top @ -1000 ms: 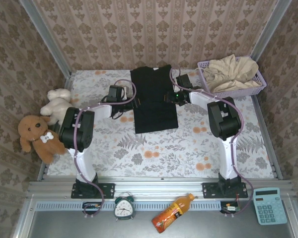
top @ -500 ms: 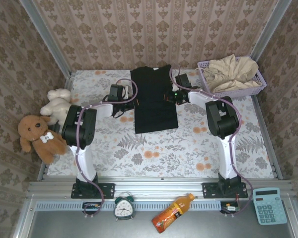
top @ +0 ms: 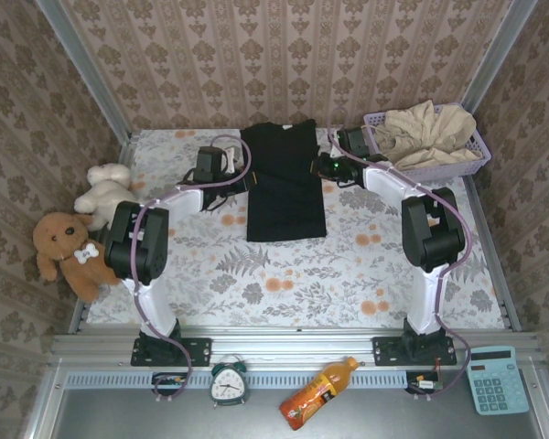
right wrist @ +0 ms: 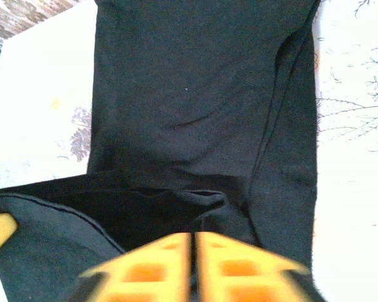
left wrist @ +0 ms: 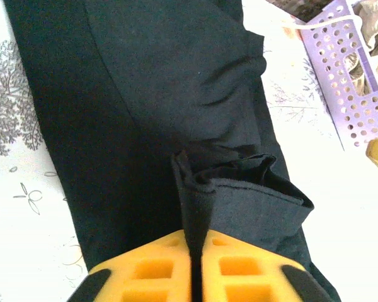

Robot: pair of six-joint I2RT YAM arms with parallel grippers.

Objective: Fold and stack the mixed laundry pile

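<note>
Top external: floral table [top: 284, 283], wallpapered walls [top: 284, 55]; left gripper [left wrist: 194, 242] and right gripper [right wrist: 193, 245] pinch T-shirt [top: 284, 187].

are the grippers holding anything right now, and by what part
Both pinch the T-shirt: the left gripper holds a bunched fold at the side edge nearest it, and the right gripper holds a fold at the opposite side edge.

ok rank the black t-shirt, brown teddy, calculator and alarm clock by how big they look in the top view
1. black t-shirt
2. brown teddy
3. calculator, not far behind the teddy
4. alarm clock
</note>
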